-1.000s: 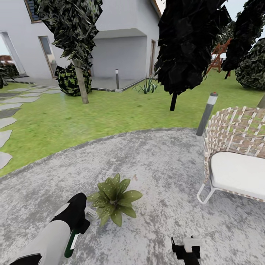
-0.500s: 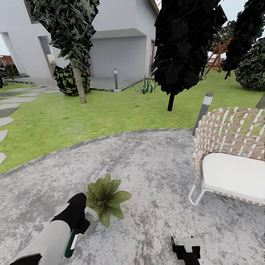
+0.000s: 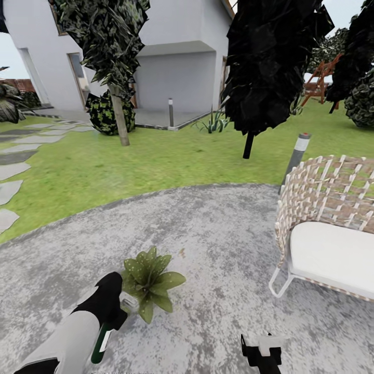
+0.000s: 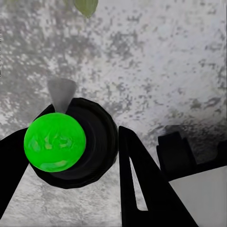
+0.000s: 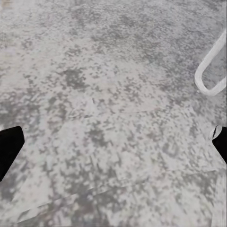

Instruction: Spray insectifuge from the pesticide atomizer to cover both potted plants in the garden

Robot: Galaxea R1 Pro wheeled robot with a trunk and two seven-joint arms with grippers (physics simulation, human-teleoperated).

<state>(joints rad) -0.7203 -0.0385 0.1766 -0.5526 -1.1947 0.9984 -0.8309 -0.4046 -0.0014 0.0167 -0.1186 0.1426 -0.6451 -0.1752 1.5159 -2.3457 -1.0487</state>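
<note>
Pesticide atomizer (image 4: 64, 142) clamped in left gripper (image 4: 71, 156) — beside potted plant (image 3: 149, 280).
Right gripper (image 5: 113, 142) spread wide over speckled paving (image 3: 218, 234).

The potted plant (image 3: 150, 281) stands on the round paving (image 3: 223, 228), left of the wicker bench (image 3: 332, 218). A bollard light (image 3: 297, 153) stands behind the bench; lawn (image 3: 130, 161) lies beyond.

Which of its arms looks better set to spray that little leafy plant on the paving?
Likely the left. Its claw grips the atomizer right beside the potted plant, while the right claw is open, holding nothing, farther away over bare paving.
</note>
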